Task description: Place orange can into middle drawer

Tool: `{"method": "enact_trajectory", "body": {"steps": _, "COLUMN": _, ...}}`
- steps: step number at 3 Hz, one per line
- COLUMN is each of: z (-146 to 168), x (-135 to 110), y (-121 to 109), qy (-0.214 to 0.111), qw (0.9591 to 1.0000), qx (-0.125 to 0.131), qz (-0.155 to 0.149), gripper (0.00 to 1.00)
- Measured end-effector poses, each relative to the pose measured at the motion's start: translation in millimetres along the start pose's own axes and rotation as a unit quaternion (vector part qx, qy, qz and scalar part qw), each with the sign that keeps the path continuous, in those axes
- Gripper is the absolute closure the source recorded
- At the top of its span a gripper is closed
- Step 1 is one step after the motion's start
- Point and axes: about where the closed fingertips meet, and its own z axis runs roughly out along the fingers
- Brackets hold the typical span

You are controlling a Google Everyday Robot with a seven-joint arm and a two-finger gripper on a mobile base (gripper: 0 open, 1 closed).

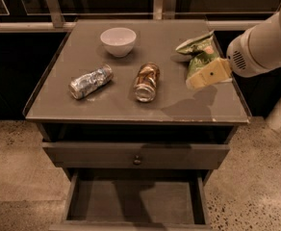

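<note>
A small drink can with a copper-orange and brown patterned body and shiny silver ends (146, 82), the orange can, is seen lying on its side near the middle of the grey-brown wooden worktop (131, 107), with one silver end turned towards the front edge. It is not held by anything. A crinkled silver-blue can (90, 81) is laid on its side towards the left edge, well apart from the orange can. A round white bowl (118, 41) is set upright nearer the back edge, between the two cans and behind them. A crumpled green snack bag (198, 52) is placed towards the back right corner.

The beige two-finger gripper (209, 74) is carried at the end of a white rounded arm (263, 40) that is brought in over the right edge. The gripper is held above the right part of the worktop, at the front end of the green bag and well apart from the orange can. The claw is open, but whether the bag is touched cannot be told.

Below the front edge, a closed drawer front with a small round dark knob (137, 160) is seen. Under it, the wide shallow grey-brown middle drawer (135, 201) is pulled out, and its flat floor is exposed.
</note>
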Motion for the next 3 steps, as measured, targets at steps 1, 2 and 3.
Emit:
{"method": "enact_trajectory", "body": {"steps": 1, "z": -2.2, "x": 0.9, "y": 0.0, "qy": -0.002, "qw": 1.0, "qx": 0.003, "qz": -0.004, "gripper": 0.0}}
{"method": "enact_trajectory", "body": {"steps": 2, "z": 11.2, "x": -2.7, "y": 7.0, "qy": -0.007, "qw": 0.9975, "qx": -0.032, "qz": 0.063, "gripper": 0.0}}
{"method": "enact_trajectory", "body": {"steps": 3, "z": 35.1, "x": -20.6, "y": 21.2, "qy": -0.014, "qw": 0.9869, "qx": -0.092, "qz": 0.132, "gripper": 0.0}}
